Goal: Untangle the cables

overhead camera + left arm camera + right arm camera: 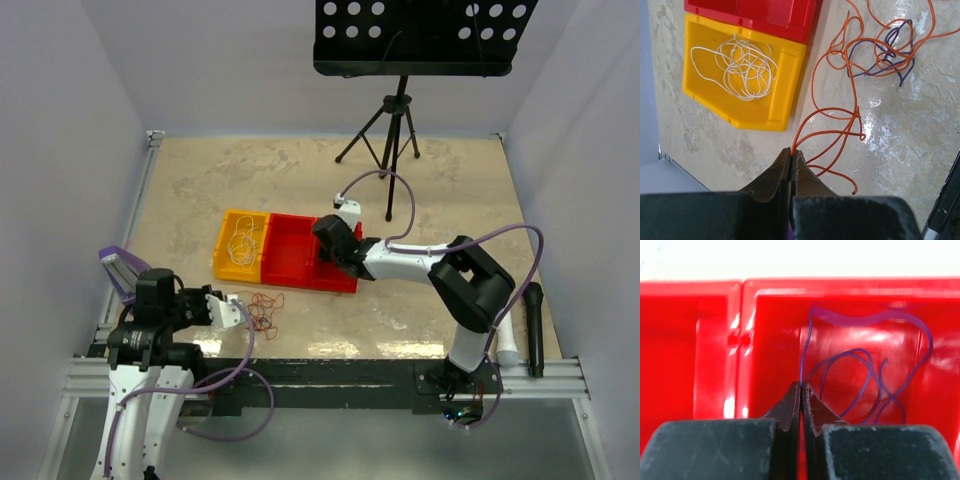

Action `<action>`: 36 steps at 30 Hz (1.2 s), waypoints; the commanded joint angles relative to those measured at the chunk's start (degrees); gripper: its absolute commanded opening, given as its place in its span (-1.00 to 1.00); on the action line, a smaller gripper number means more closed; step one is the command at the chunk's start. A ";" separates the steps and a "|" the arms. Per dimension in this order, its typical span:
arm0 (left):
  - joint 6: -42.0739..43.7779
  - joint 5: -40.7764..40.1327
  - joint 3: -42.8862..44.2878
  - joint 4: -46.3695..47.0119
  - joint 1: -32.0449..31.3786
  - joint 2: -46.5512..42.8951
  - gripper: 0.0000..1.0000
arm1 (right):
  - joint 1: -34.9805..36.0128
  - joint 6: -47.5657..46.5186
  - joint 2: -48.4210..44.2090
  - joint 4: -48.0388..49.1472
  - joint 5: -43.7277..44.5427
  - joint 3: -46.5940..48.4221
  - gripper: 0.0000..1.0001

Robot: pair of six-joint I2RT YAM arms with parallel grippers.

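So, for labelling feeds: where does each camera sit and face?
Top external: above, behind the bases, looking down at the table; left arm, right arm show.
Left wrist: along left gripper, shut on orange cable, toward yellow bin.
Right wrist: into red bin; right gripper shut on purple cable.
Shared: top and left wrist show the yellow bin.

Light was bright and even, seemingly from overhead. In the top view the tabletop [200, 190] carried pale glare patches along its near edge, and shadows beneath the stand [398, 105] were faint and soft. The left wrist view showed white sheen on the glossy tabletop at right, and the left gripper [791, 152] looked soft at the bottom edge. In the right wrist view the red bin [700, 340] threw bright highlights, the top strip was blown out white, and the purple wire [865, 320] blurred at its far loop.
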 commanded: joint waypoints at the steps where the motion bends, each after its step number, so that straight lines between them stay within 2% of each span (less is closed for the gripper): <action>1: -2.08 3.27 2.65 3.25 -0.29 0.30 -1.00 | -2.47 -1.84 2.32 0.04 0.57 3.92 -1.00; 11: -3.14 4.06 3.27 3.43 -0.29 0.04 -1.00 | -7.39 -9.31 4.00 -0.23 3.11 5.15 -1.00; 17: -7.26 8.01 5.72 5.09 -0.29 0.65 -1.00 | -8.80 -14.05 4.00 0.04 3.92 6.82 -1.00; 19: -9.02 9.94 6.95 6.06 -0.29 0.83 -1.00 | -8.98 -15.55 3.74 -0.31 2.51 7.61 -0.79; 21: -10.69 12.58 8.27 6.59 -0.29 1.18 -1.00 | -8.98 -16.17 2.34 -0.67 0.75 7.88 -0.50; 22: -11.13 13.72 8.97 6.77 -0.29 1.44 -1.00 | -8.98 -16.26 1.20 -0.67 0.22 7.62 -0.30; 25: -14.29 15.66 11.52 8.78 -0.29 2.14 -1.00 | -8.98 -16.61 -4.24 -2.68 -0.92 5.78 0.17; 27: -16.05 16.28 13.10 9.66 -0.29 2.49 -1.00 | -8.71 -16.96 -8.63 -3.47 -2.76 4.63 0.41; 32: -16.50 18.13 14.52 9.49 -0.29 2.50 -1.00 | -7.05 -19.15 -17.87 -5.50 -6.01 2.52 0.47; 36: -17.73 18.65 14.95 10.02 -0.29 1.97 -1.00 | -5.38 -22.31 -25.86 -2.62 -13.03 -0.37 0.39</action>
